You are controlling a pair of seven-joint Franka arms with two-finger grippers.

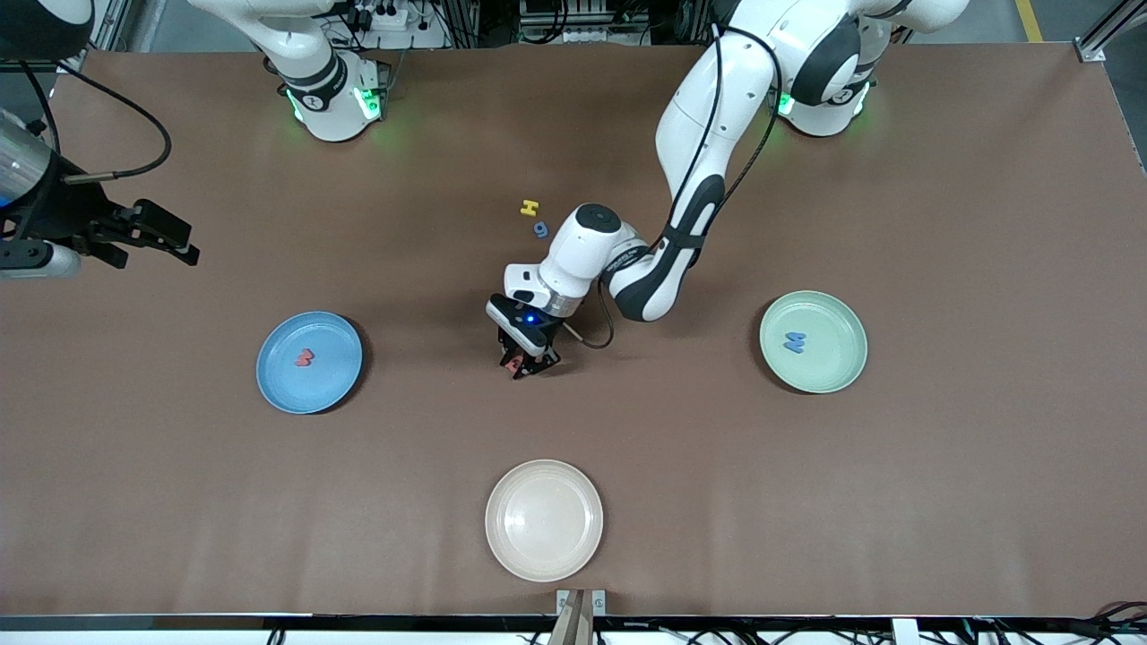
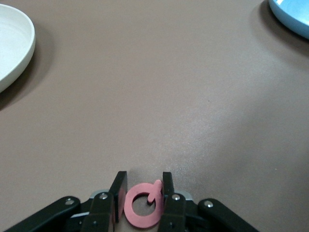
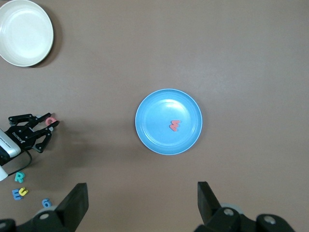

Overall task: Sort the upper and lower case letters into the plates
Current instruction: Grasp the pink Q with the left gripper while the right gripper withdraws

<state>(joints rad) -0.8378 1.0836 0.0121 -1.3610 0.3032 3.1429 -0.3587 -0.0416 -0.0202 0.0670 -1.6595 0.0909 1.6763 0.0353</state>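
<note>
While low between plates, left gripper (image 1: 522,362) around pink letter (image 2: 143,206).

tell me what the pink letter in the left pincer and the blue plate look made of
Pink letter: probably foam or soft plastic, thick, flat-cut and matte, between the left pincer fingers. Blue plate: likely matte plastic or a similar composite, uniform colour with only a soft sheen.

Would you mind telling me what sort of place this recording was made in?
Most likely a robotics lab: two arms bolted to a brown-covered table, cables and metal framing along its edges, and staged props, namely three plates and toy letters, one pink letter between the left gripper's fingers.
</note>
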